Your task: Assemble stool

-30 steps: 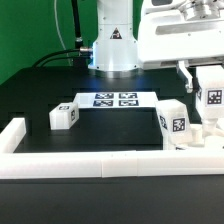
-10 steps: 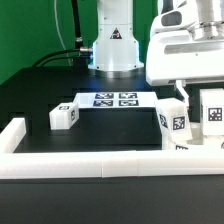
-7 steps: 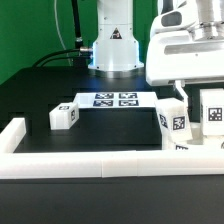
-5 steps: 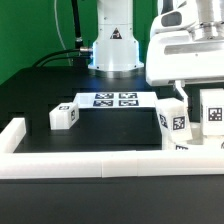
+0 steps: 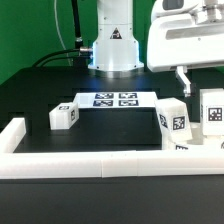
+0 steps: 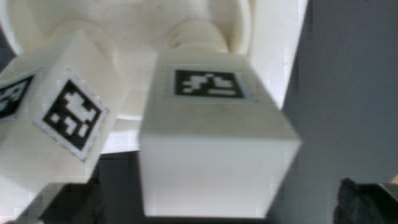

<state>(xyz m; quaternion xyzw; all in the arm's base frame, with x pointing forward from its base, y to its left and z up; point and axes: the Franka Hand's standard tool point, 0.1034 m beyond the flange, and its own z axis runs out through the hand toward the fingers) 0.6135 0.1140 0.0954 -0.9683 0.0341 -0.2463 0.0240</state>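
Stool legs (image 5: 172,122) stand upright by the rail (image 5: 100,165) at the exterior view's right, the gripper (image 5: 203,80) hovering just above, jaws spread, empty. A loose leg (image 5: 64,116) lies well apart; fetching it looks next.

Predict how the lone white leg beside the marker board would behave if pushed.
The leg looks like hard moulded plastic, so probably stiff. Its blocky flat faces suggest sliding, not rolling. Lying low on the table, it seems unlikely to tip.

No readable text or numbers.
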